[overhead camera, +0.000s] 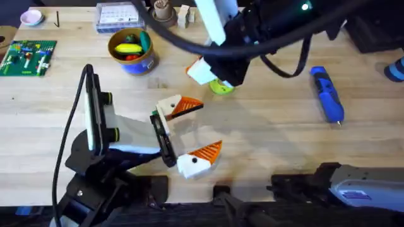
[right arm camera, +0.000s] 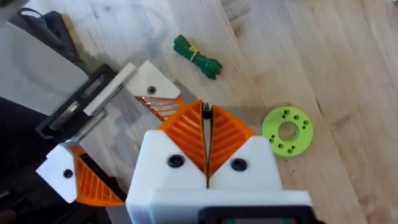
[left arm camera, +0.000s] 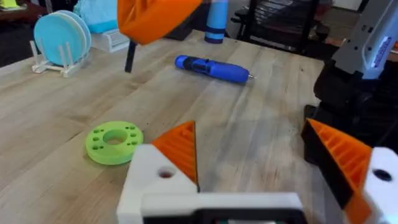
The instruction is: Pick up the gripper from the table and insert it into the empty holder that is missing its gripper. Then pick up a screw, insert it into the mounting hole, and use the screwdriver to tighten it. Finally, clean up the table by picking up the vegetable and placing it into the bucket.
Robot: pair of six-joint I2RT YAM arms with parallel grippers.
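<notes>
My left gripper [overhead camera: 199,129] lies low over the table, open wide. Both of its white mounts carry orange tips, and each has a small round mounting hole [left arm camera: 165,173]. My right gripper [overhead camera: 201,70] hovers above and beyond it, shut. A thin black screw [left arm camera: 130,57] hangs from between its orange pads [right arm camera: 186,130]. The green vegetable [right arm camera: 196,55] lies on the table beyond the left fingers. The blue screwdriver [overhead camera: 327,93] lies at the right. The blue bucket [overhead camera: 136,65] with a yellow rim stands at the back left. The loose gripper and an empty holder are out of view.
A lime-green disc [right arm camera: 287,130] lies under my right arm, near the vegetable. The bucket holds yellow, green and red toys. A green board [overhead camera: 28,57], a pink dish [overhead camera: 31,17] and a clear box [overhead camera: 120,17] sit at the back left. Blue plates stand in a rack [left arm camera: 62,37].
</notes>
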